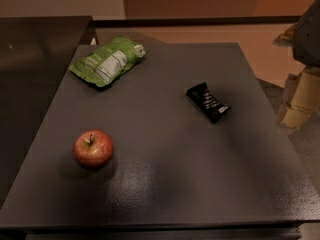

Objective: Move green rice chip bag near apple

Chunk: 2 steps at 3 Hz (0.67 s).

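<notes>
The green rice chip bag [108, 60] lies flat at the far left of the dark table [165, 184], its white-grey label facing up. The red apple [93, 148] stands upright at the near left, well apart from the bag. My gripper [299, 103] shows at the right edge of the camera view, off the table's right side and far from both the bag and the apple. It holds nothing that I can see.
A small black wrapper [208, 101] lies right of the table's centre. A dark counter [35, 59] adjoins the table on the left. The floor shows beyond the far and right edges.
</notes>
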{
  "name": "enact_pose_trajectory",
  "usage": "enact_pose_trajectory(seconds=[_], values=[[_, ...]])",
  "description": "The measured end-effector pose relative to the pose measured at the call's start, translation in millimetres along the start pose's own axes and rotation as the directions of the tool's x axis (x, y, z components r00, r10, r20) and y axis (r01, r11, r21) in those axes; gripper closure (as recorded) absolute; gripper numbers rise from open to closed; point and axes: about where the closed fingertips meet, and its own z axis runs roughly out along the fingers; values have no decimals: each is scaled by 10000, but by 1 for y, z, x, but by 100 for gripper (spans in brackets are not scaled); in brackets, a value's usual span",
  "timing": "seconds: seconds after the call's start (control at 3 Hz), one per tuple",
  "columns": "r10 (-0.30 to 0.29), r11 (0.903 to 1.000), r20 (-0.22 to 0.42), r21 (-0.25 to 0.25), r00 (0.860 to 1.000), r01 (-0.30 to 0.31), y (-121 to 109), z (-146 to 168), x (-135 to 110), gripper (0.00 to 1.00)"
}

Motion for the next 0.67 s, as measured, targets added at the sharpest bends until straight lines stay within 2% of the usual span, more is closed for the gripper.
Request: enact_pose_trajectory(seconds=[0.33, 0.67], values=[[0, 10000, 1, 17, 10000, 0, 0, 0, 0, 0], [-294, 9996, 298, -42, 9991, 295, -18, 15, -21, 0]])
